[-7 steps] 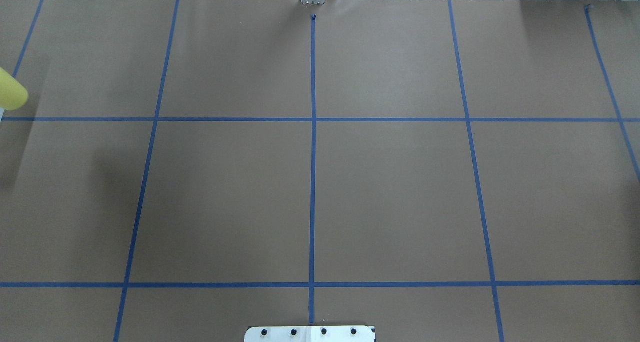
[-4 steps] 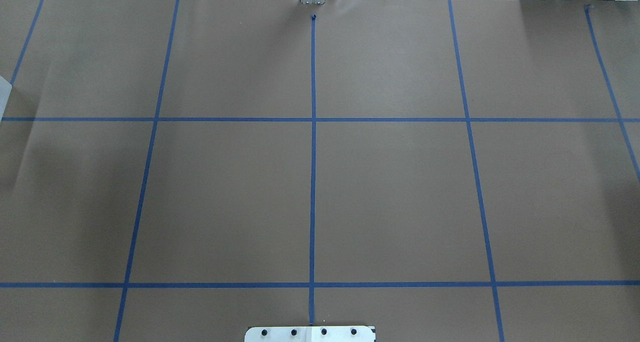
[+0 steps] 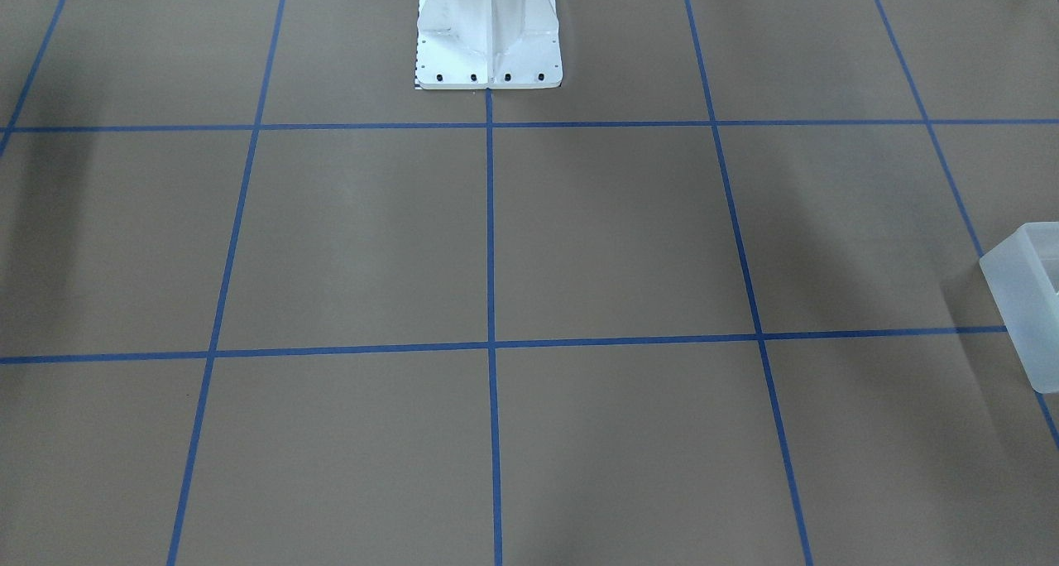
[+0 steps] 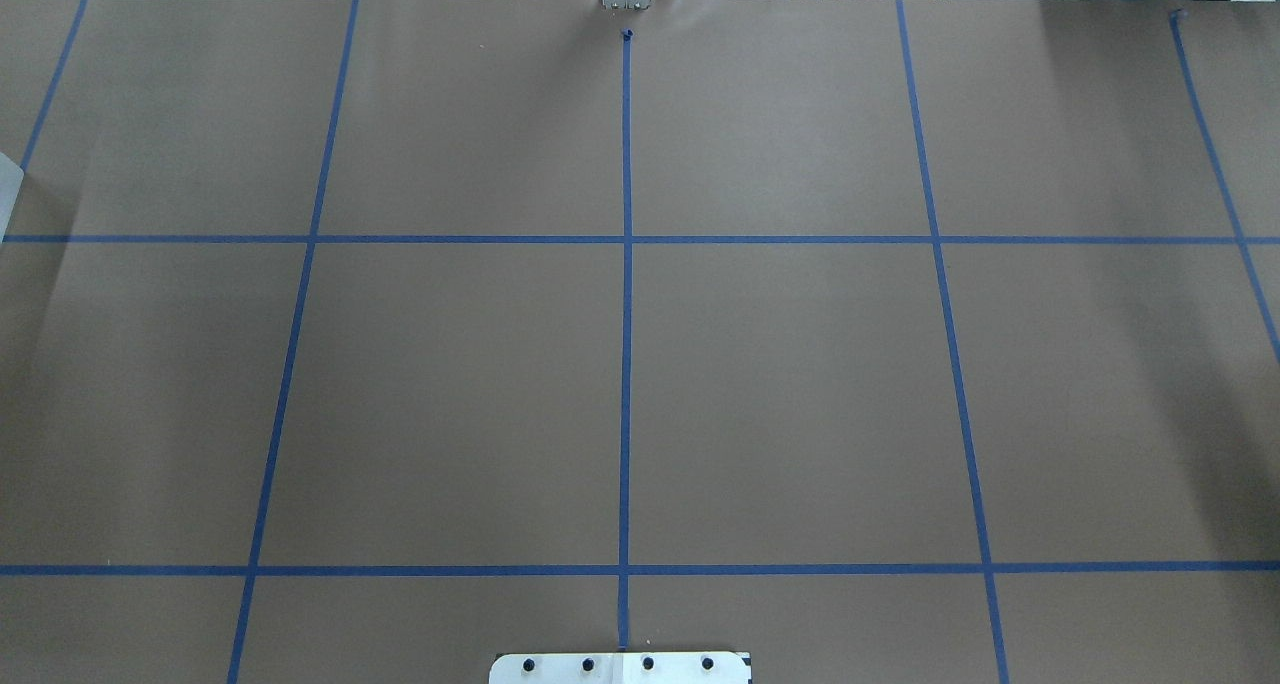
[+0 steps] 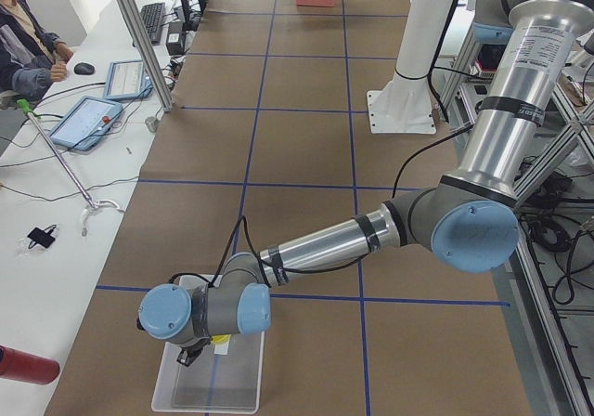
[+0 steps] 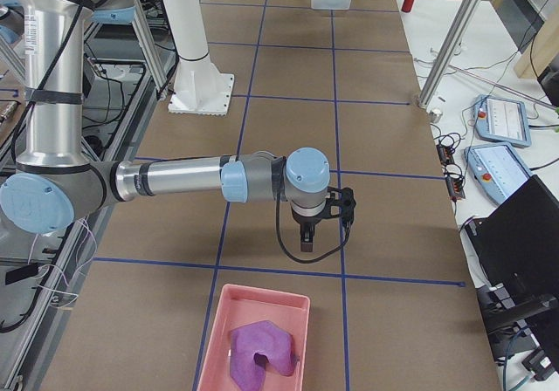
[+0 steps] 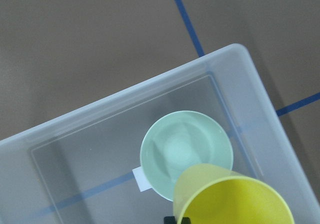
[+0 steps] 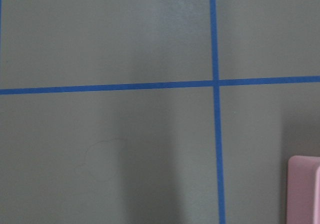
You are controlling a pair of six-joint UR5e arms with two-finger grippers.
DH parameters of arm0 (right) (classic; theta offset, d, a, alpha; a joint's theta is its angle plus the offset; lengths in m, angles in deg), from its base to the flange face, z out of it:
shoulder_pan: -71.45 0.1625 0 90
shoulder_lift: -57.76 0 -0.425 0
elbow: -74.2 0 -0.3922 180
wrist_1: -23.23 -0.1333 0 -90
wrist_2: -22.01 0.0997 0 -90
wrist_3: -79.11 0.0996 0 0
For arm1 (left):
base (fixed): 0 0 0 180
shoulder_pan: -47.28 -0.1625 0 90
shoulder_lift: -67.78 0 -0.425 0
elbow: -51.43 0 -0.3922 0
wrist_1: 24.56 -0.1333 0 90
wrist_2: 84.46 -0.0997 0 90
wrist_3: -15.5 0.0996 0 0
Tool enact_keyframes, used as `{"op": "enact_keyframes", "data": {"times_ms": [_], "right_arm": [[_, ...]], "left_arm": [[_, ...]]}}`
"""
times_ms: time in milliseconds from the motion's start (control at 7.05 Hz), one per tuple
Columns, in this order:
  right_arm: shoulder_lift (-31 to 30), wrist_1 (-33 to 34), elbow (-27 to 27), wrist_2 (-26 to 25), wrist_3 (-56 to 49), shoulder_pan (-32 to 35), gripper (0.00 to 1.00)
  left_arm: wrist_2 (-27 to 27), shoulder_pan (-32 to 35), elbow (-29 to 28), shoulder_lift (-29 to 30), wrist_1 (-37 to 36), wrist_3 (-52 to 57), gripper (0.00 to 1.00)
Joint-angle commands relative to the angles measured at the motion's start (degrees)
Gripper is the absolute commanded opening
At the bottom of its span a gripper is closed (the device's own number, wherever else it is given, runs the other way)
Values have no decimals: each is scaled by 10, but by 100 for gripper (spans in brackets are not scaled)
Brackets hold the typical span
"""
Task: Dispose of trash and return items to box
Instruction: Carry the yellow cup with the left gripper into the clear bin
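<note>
since a second ago the yellow cup [image 7: 231,200] has left the left edge of the overhead view, and it has not shown there since.

findings:
- left gripper [image 5: 197,349] hangs low over the box [image 7: 125,99] at the table's [image 4: 800,384] end. in the wrist view a dark fingertip meets the cup's wall at the bottom edge, so the grip appears closed on the cup.
- cup is tilted, mouth towards the camera, and overlaps the near rim of the mint-green bowl [image 7: 185,149].
- bowl sits upright inside the box, on its floor, just beside one short wall.
- one corner of the box shows at the left edge of the overhead view.
- right gripper [image 6: 306,238] points down over bare table paper, near the pink tray [image 6: 253,304]. whether its fingers are apart or together cannot be told.
- pink tray holds a purple crumpled item [image 6: 262,352].
</note>
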State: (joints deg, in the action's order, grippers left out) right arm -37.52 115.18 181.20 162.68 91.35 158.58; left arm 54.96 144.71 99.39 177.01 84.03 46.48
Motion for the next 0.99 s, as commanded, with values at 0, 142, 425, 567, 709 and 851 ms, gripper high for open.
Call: {"op": "enact_keyframes", "data": {"times_ms": [0, 142, 425, 567, 709, 851], "right_arm": [[1, -1, 60, 0, 113, -70, 100], [1, -1, 71, -2, 136, -92, 100], [3, -1, 93, -1, 158, -121, 100], [6, -1, 106, -1, 181, -138, 100], [24, -1, 106, -1, 208, -152, 100], [25, 0, 106, -1, 208, -154, 100]], "left_arm": [[-26, 1, -79, 6, 71, 0, 0], [-27, 0, -86, 8, 72, -1, 0], [-26, -1, -100, 5, 72, -1, 0], [-26, -2, -105, 4, 72, -2, 0], [-26, -5, -108, 4, 72, -3, 0], [-26, -6, -110, 4, 72, -3, 13]]}}
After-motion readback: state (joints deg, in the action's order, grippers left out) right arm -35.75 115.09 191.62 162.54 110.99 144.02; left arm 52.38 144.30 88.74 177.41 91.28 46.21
